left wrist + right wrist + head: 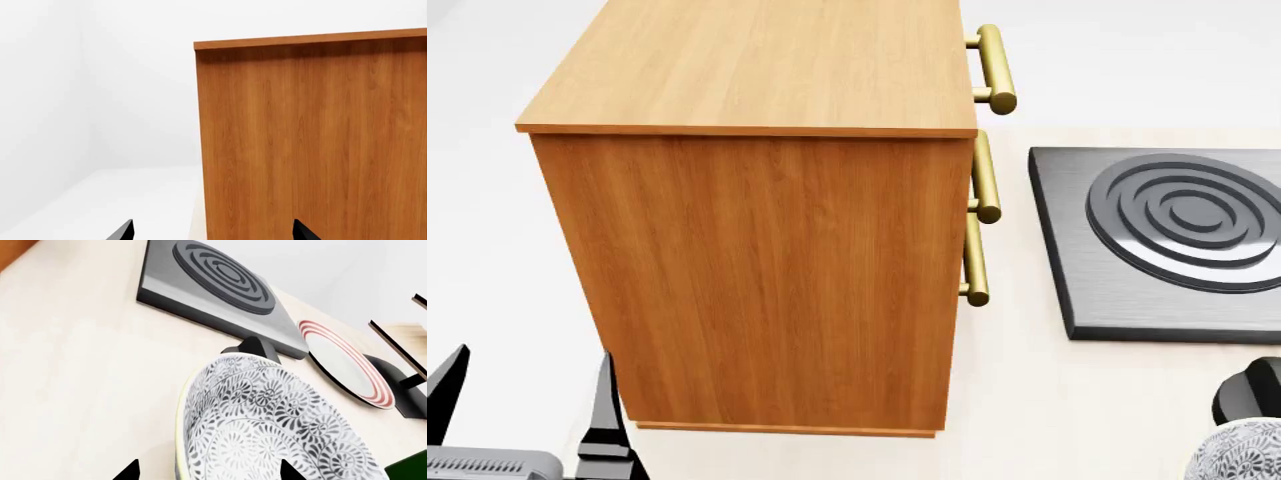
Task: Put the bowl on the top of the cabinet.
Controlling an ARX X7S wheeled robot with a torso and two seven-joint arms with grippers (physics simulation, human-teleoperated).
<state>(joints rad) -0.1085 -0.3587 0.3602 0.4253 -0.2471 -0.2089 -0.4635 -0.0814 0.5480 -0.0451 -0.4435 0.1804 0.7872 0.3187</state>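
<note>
The right gripper (pixel 207 471), jaws parted around the deep grey-patterned white bowl (pixel 267 425), should close firmly on its rim before lifting toward the tall orange-brown wooden cabinet (pixel 761 260).

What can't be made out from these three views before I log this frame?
- Bowl: whether the right gripper grips it; only the fingertips show in the right wrist view.
- Bowl in the head view: cut off by the corner.
- Cabinet: its front is hidden behind its side; only the handles show.
- Left gripper: body cut off by the lower edge.
</note>
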